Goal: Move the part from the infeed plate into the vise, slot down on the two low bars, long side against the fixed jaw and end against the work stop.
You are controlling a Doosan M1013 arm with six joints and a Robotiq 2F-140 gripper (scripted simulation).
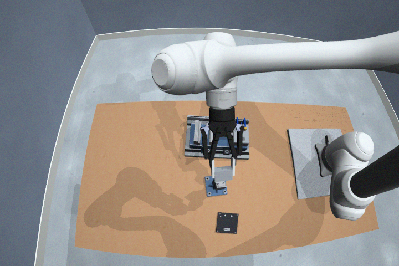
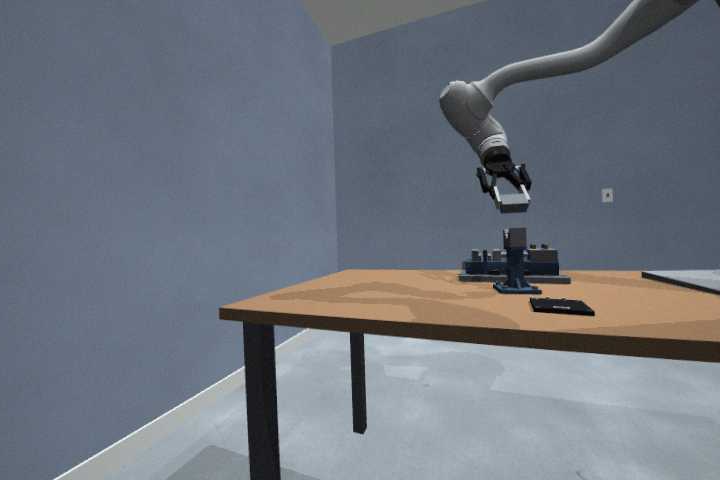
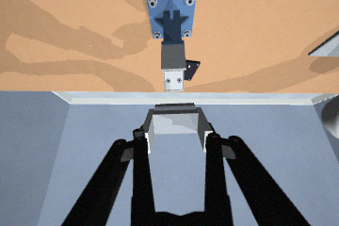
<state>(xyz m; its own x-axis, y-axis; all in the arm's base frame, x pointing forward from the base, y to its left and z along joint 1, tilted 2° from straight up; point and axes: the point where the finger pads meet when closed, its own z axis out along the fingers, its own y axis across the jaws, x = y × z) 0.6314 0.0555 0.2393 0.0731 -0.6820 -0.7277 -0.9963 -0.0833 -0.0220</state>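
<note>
My gripper is shut on the part, a light grey block, and holds it high in the air above the V-block. In the side view the part hangs between the fingers, tilted, well above the V-block. The wrist view shows the part between my fingertips with a flat face turned toward the camera, and the V-block on its blue base far below. The vise stands behind the V-block, open, partly hidden by my gripper. The black infeed plate lies bare near the table's front.
A grey base plate carrying the arm's foot sits at the table's right. The arm's white links cross over the table's back. The table's front edge runs across the wrist view.
</note>
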